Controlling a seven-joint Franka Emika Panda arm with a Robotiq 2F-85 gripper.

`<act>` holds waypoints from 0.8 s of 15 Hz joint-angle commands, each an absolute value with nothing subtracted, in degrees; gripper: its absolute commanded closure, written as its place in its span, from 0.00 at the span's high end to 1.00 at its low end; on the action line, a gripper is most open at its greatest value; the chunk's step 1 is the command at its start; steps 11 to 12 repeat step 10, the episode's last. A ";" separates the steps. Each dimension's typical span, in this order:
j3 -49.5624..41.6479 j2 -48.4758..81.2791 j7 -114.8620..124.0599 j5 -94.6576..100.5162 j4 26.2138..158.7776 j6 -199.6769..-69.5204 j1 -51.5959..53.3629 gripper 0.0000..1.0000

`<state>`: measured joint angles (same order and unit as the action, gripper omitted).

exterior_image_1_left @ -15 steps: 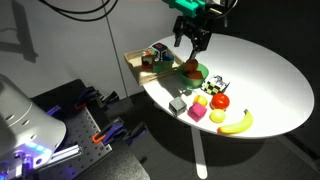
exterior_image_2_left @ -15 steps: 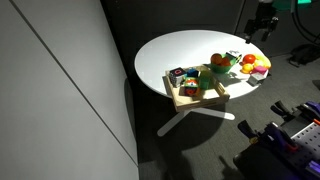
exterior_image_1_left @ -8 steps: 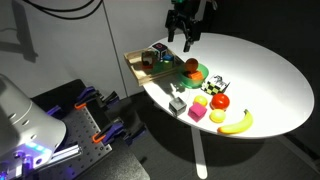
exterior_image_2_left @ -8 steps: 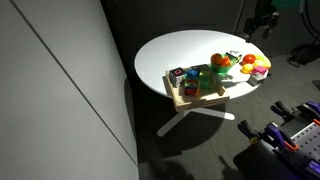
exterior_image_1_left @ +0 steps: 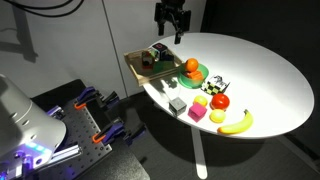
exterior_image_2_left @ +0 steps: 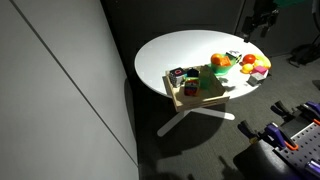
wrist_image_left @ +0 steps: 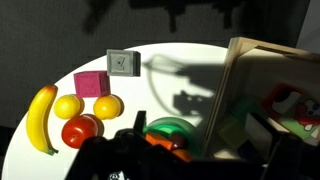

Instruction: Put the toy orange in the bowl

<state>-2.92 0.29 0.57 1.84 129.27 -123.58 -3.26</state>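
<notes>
Scanning an exterior view from the left, you first meet the tray at the left edge of the table, crowded with small toys. Just right of it lies the bowl, and the orange rests in it, on the side nearest the tray. Your gripper hangs high near the top of the frame, above the tray's far end and well apart from the orange. Its fingers stand spread with nothing between them.

Below and right of the bowl sit a grey cube, a pink cube, a yellow fruit, a red fruit and a banana (all on the table, none in the bowl).

In an exterior view from farther off, the orange again sits on the green of the bowl, right of the tray, with the gripper up in the upper right corner.

In the wrist view the banana lies far left, then the fruits and cubes. The bowl's green rim is at lower middle and the tray wall is on the right (the gripper itself is only a dark blur along the bottom).
</notes>
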 commanded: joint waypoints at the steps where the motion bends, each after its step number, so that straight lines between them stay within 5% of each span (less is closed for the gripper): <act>1: -2.39 -4.71 1.95 3.62 134.07 -127.25 -2.64 1.00; 12: -2.24 -5.66 0.80 2.08 135.14 -128.42 -2.81 1.00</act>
